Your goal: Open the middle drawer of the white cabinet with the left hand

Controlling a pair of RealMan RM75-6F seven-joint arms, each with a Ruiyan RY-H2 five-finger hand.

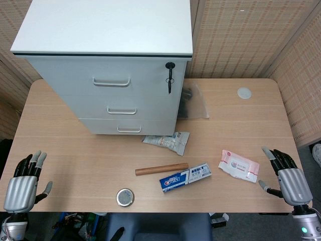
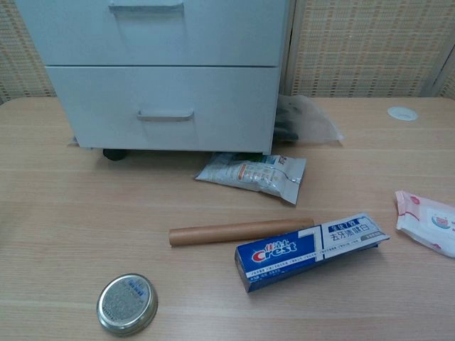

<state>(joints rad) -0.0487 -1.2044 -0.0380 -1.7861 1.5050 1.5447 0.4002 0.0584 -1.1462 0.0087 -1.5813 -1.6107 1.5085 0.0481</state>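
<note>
The white cabinet (image 1: 105,60) stands at the back left of the table, all three drawers closed. Its middle drawer (image 1: 125,106) has a silver handle (image 1: 122,111); in the chest view that drawer (image 2: 156,32) is cut by the top edge, with its handle (image 2: 146,7) just showing. My left hand (image 1: 24,183) is held up over the table's near left corner, fingers apart, holding nothing, far from the cabinet. My right hand (image 1: 286,176) is held up over the near right edge, also open and empty. Neither hand shows in the chest view.
A key (image 1: 170,75) hangs in the cabinet's lock. On the table lie a brown tube (image 1: 161,169), a blue toothpaste box (image 1: 185,176), a round tin (image 1: 125,197), a silver packet (image 1: 167,141), a pink wipes pack (image 1: 239,165), a clear bag (image 1: 195,103) and a white disc (image 1: 244,93).
</note>
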